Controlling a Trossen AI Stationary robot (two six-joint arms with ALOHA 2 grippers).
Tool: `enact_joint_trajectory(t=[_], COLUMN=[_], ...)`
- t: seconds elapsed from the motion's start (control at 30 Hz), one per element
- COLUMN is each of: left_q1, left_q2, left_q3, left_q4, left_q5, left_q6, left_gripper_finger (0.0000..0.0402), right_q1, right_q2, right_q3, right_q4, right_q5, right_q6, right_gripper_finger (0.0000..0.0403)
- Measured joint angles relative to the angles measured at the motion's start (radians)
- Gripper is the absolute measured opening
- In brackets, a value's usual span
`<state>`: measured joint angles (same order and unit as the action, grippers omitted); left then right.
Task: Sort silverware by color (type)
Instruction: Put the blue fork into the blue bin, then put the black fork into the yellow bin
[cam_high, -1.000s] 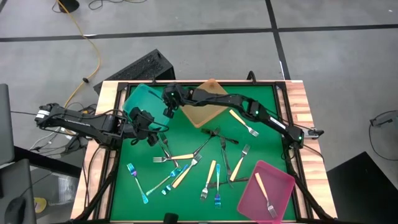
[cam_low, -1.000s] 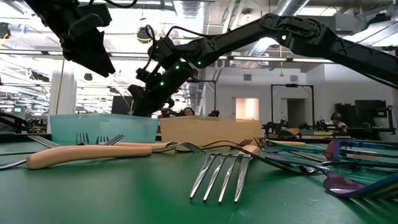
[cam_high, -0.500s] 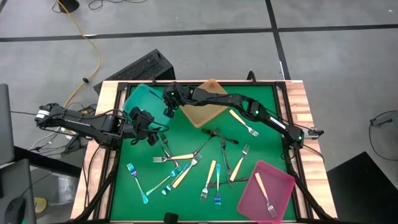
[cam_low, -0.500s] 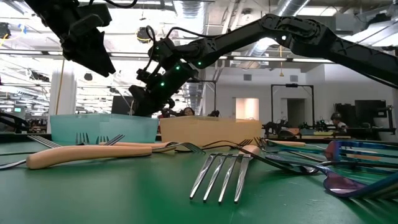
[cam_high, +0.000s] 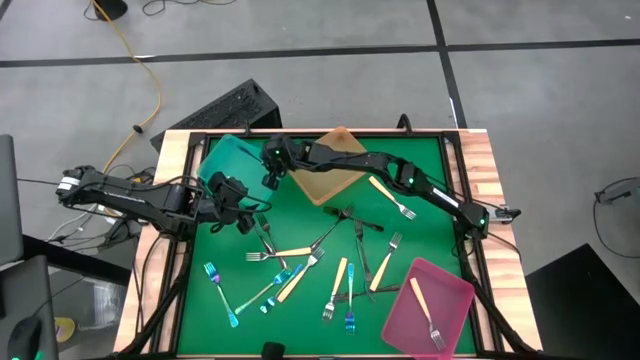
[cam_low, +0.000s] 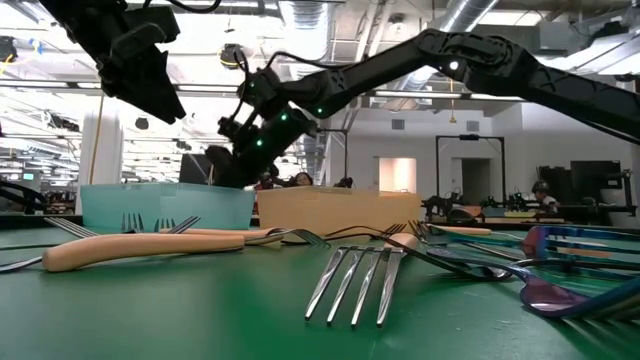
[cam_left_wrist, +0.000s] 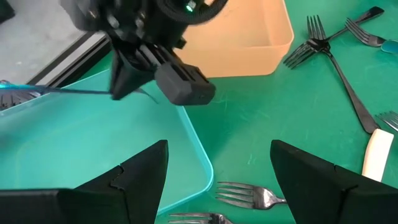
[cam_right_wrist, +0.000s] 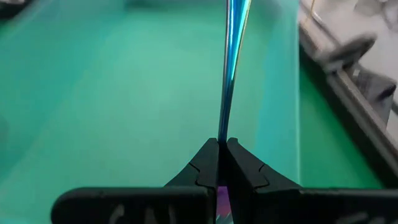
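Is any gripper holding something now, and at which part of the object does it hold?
The right gripper is shut on a thin iridescent blue utensil, pinching one end of its handle, above the teal plastic tray. The left gripper is open and holds nothing.

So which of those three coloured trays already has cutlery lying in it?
The pink tray, at the table's near right corner: one cream-handled fork lies in it. The teal tray and amber tray look empty.

Green table (cam_high: 420, 175) with scattered silverware (cam_high: 340, 262), teal (cam_high: 228, 160), amber (cam_high: 330, 178), pink trays (cam_high: 440, 305).

overhead, table-level, two close wrist views
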<state>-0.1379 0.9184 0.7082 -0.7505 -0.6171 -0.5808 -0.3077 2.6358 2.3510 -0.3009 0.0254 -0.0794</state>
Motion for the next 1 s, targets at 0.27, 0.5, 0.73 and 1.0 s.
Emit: enact_joint_trajectory(t=[0.27,0.5,0.73,1.0], left_q1=[0.000,0.000,0.000,0.000], left_q2=[0.000,0.000,0.000,0.000], left_q3=[0.000,0.000,0.000,0.000], left_q4=[0.000,0.000,0.000,0.000], left_q5=[0.000,0.000,0.000,0.000], left_q6=[0.000,0.000,0.000,0.000], left_gripper_finger=[0.0267,0.0267,0.0267,0.0267], right_q1=[0.000,0.000,0.000,0.000], right_q2=[0.004,0.004,0.004,0.004], right_q3=[0.000,0.000,0.000,0.000], right_q4=[0.003,-0.001,0.001,-0.001], right_q5=[0.000,0.000,0.000,0.000], right_q6=[0.001,0.001,0.001,0.001], right_gripper_finger=[0.0039,0.0051,0.0061,0.0062])
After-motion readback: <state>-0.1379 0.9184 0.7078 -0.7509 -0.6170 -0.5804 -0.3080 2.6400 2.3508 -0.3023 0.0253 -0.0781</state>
